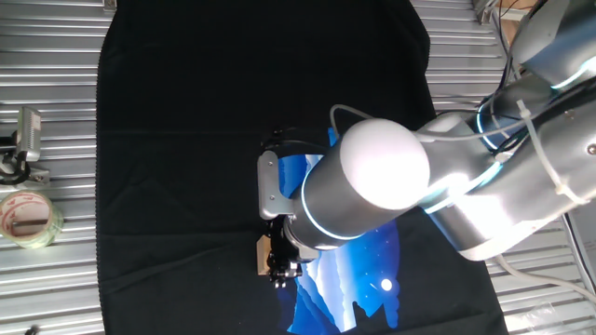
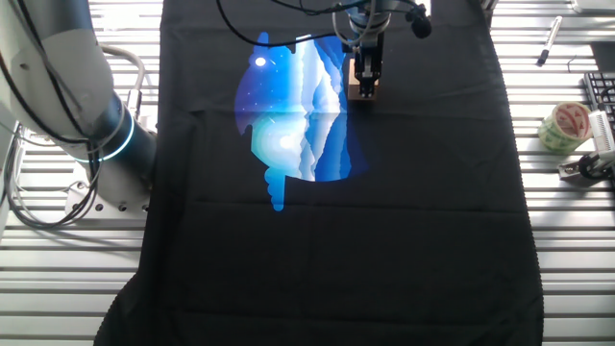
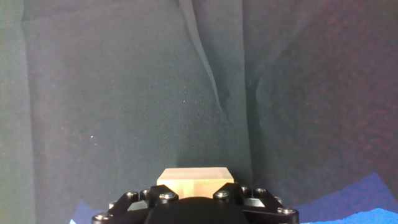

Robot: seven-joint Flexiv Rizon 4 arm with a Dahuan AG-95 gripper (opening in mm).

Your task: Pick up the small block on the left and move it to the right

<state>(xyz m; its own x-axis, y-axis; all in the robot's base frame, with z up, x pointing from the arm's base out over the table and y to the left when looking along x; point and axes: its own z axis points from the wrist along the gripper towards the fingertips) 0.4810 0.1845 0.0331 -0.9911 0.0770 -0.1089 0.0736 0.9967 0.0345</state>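
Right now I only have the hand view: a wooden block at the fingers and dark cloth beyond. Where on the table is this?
Observer: The gripper, with the small block at its tips, is at the edge of a blue printed picture on the black cloth.
Operator: Anything else around?
Observer: A clear tape roll lies off the cloth on the metal slats, far from the gripper.
Operator: Is the block lifted?
Observer: One fixed view shows its tan side sticking out beside the fingers, low over the cloth. I cannot tell whether it is lifted or clamped.
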